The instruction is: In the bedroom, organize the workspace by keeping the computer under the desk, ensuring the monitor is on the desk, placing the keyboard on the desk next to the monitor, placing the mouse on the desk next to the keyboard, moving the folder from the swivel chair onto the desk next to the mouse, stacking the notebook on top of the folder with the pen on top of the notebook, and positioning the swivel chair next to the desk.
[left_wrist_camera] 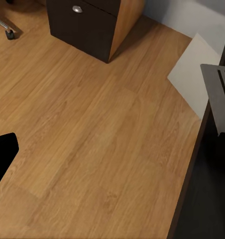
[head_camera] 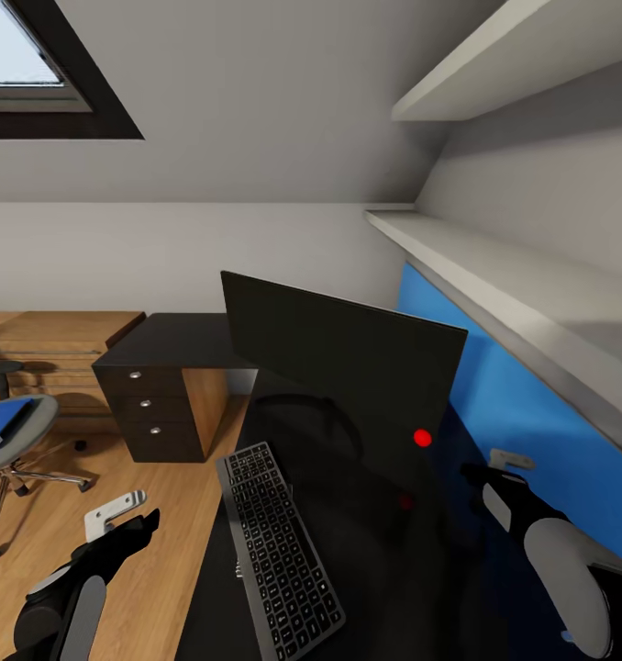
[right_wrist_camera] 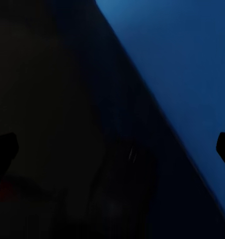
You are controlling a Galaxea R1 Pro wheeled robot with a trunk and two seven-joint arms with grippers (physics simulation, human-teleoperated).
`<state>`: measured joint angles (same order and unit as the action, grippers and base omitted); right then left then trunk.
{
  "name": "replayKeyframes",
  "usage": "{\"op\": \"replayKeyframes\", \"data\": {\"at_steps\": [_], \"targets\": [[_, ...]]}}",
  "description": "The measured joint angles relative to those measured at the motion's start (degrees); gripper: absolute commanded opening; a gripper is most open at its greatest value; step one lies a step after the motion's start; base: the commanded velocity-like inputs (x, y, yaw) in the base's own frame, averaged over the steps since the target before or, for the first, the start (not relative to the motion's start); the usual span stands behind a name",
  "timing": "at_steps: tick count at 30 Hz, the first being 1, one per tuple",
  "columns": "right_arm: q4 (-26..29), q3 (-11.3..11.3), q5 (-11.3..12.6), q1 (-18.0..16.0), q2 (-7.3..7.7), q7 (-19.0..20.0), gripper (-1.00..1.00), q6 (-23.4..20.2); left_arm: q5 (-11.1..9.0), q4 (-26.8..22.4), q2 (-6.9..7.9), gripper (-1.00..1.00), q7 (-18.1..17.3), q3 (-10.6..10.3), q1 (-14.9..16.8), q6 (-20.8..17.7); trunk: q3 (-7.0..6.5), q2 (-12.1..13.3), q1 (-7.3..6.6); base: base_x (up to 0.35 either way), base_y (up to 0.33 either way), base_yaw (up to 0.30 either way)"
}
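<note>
while hovering empty with fingers spread, left gripper [head_camera: 127, 514] sitting nearer the blue folder [head_camera: 4, 422], lying far-left on swivel chair [head_camera: 17, 441]; right gripper [head_camera: 504, 468] also spread.

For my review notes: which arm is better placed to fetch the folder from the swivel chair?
Left, probably. The folder lies on the swivel chair at the robot's left; the left gripper hangs over the floor on that side, the right gripper by the blue wall.

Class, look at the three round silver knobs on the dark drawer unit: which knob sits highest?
The top knob, on the uppermost drawer just under the desk top; the other two sit below it.
</note>
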<state>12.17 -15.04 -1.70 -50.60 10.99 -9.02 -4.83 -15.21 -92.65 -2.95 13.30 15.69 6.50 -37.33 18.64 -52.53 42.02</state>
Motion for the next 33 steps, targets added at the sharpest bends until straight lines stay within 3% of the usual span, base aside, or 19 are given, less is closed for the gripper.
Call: {"op": "replayKeyframes", "data": {"at_steps": [33], "targets": [[0.0,-0.1,0.6,0.0,0.04,-0.5,1.00,-1.1,0.0,0.0,-0.01,1.00,0.0,0.0,0.0,0.0,5.93,-13.2,7.25,0.000,0.000,0.000]]}}
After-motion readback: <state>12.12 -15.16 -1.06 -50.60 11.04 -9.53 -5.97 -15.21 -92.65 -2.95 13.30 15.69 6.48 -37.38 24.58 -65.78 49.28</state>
